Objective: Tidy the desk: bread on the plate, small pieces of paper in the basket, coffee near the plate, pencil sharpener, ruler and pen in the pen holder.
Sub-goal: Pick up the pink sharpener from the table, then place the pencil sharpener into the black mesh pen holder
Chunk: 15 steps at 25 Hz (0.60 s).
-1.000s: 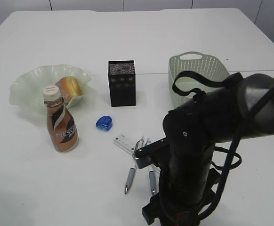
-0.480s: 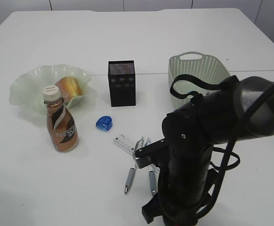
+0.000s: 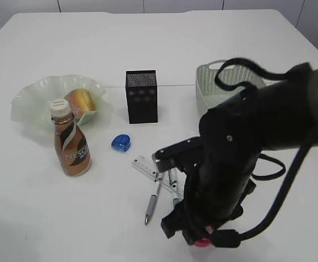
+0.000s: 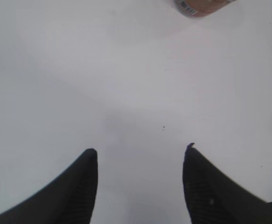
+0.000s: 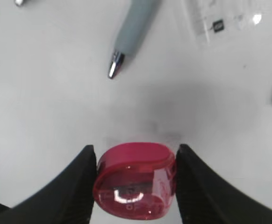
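Right wrist view gives you the clearest read: your right gripper (image 5: 135, 184) has its jaws pressed against both sides of a red pencil sharpener (image 5: 136, 179), so it is clamped on that sharpener just above the white desk (image 5: 42, 93). Beyond it you see the tip of a grey pen (image 5: 129, 35) pointing toward the gripper, a clear ruler (image 5: 220, 21) toward the top right, and another metal pen tip at the right edge.

On the exterior view your right arm (image 3: 241, 158) fills the near right part of the desk, with the red sharpener (image 3: 201, 242) peeking out under it at the near edge. Just left of the arm lie the ruler (image 3: 147, 166) and the pens (image 3: 153, 202), partly hidden by it. A blue pencil sharpener (image 3: 121, 143) sits near the middle, in front of the black pen holder (image 3: 141, 96). The green basket (image 3: 224, 82) stands to the right of the holder, behind the arm. Toward the left edge you have the bread (image 3: 80, 102) lying in the pale green plate (image 3: 33, 98), and the coffee bottle (image 3: 70, 146) standing upright just in front of the plate.

Left wrist view shows your left gripper (image 4: 139, 161) with jaws apart, nothing between them, over bare desk; the bottle's base (image 4: 201, 5) shows at the top edge.
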{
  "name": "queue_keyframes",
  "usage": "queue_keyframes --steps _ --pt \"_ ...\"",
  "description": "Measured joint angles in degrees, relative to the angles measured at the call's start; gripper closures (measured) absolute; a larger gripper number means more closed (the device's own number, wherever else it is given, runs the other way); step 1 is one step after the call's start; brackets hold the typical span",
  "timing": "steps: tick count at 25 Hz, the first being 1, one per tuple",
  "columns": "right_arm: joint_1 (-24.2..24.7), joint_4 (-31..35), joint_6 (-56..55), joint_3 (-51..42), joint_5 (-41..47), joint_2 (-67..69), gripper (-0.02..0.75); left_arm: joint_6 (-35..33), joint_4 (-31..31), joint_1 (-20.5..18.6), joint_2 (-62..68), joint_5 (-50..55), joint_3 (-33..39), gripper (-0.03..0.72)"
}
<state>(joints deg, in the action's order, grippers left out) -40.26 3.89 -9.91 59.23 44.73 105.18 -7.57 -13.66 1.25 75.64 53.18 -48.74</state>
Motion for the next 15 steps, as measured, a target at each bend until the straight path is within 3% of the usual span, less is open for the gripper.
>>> queue_keyframes --steps 4,9,15 --pt "2.65 0.00 0.61 0.39 -1.46 -6.24 0.374 0.00 0.00 0.00 0.00 -0.25 0.00 0.265" --pt "9.72 0.63 4.86 5.44 -0.93 -9.42 0.374 0.00 -0.21 0.00 0.00 -0.49 0.00 0.266" --pt "18.61 11.99 15.94 14.87 -0.33 -9.32 0.374 0.00 -2.95 0.00 0.00 -0.59 0.00 0.269"
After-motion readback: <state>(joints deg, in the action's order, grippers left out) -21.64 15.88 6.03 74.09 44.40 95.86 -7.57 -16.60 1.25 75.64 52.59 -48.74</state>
